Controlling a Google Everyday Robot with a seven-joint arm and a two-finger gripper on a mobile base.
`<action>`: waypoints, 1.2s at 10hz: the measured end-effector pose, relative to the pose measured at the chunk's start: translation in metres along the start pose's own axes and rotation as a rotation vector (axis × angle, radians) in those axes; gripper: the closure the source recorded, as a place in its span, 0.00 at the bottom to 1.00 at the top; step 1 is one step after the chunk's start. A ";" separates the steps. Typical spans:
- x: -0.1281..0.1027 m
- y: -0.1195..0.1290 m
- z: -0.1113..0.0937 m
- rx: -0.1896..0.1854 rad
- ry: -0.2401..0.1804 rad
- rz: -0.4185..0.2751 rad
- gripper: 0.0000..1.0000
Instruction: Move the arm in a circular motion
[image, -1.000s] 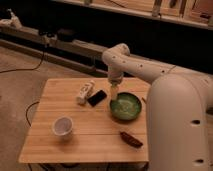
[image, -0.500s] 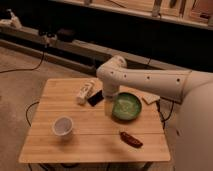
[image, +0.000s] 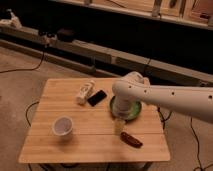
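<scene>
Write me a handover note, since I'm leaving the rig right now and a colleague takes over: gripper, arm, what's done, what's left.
Gripper: tan tip, well above the table, just in front of the green bowl.
Arm: reaches in from the right, with its big joint above the bowl.
Done: over the last second that joint has swung lower and toward the table's front, so circling seems to be under way.
Left: probably the rest of the loop. The white cup, carton and phone lie to the left, and the brown item is close to the tip.
</scene>
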 end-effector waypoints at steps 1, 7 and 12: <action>0.016 0.006 -0.002 -0.013 -0.008 0.014 0.20; 0.161 -0.023 -0.024 0.022 -0.006 0.313 0.20; 0.237 -0.131 -0.066 0.162 -0.004 0.521 0.20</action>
